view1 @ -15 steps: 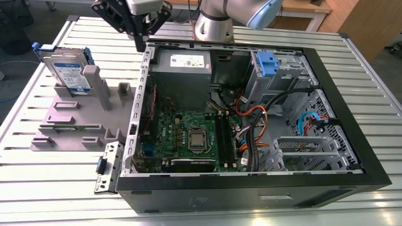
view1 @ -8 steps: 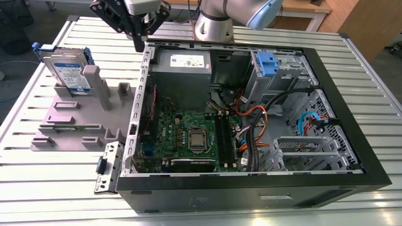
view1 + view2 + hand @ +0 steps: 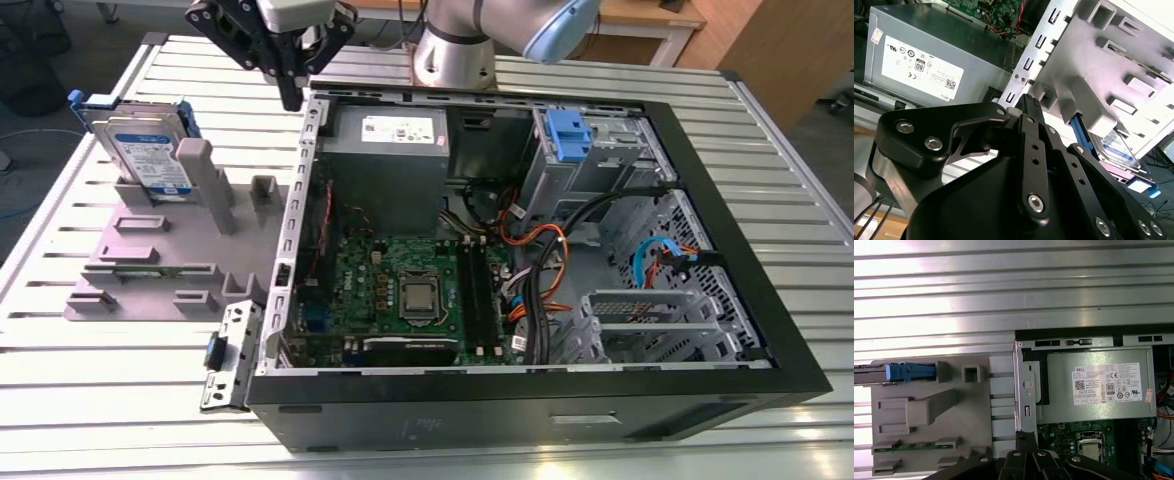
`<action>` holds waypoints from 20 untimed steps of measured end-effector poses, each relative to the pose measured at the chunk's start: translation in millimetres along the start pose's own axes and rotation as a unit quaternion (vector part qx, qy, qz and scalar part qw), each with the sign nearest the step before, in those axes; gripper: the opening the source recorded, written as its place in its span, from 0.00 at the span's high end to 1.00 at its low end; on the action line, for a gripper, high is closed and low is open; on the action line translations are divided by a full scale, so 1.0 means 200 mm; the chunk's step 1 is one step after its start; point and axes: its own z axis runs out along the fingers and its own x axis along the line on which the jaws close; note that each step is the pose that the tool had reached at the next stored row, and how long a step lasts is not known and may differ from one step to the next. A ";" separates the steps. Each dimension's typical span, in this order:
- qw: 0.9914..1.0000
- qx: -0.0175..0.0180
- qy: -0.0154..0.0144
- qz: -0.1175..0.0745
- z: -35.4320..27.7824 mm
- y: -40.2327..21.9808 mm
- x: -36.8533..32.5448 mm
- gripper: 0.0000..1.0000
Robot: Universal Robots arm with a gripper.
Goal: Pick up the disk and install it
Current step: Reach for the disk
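Note:
The disk (image 3: 144, 152), a silver-grey drive with a white-and-blue label in a blue frame, stands on edge in a slot of the grey holder block (image 3: 160, 255), at the exterior view's left beside the open computer case (image 3: 534, 390). My gripper (image 3: 290, 98) hangs above the case's left wall, to the right of the disk and apart from it, its fingers pressed together with nothing between them. In the second wrist view the fingertips (image 3: 1030, 104) point at the case edge, with the disk (image 3: 1114, 148) beyond. The first wrist view shows the disk (image 3: 909, 371) edge-on and the gripper (image 3: 1026, 437).
Inside the case sit a grey power-supply box (image 3: 387, 140), the motherboard (image 3: 414, 290), bundled cables (image 3: 547, 270) and a drive cage with a small blue latch (image 3: 567, 135). The ribbed metal table (image 3: 120, 400) carries everything. The arm's base (image 3: 454, 55) stands behind the case.

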 end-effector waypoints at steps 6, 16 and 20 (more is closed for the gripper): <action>1.000 0.000 0.000 0.000 0.000 0.000 0.004 0.89; 1.000 0.000 0.000 0.000 0.000 -0.001 0.017 0.89; 1.000 0.000 0.000 0.000 0.000 -0.002 0.025 0.89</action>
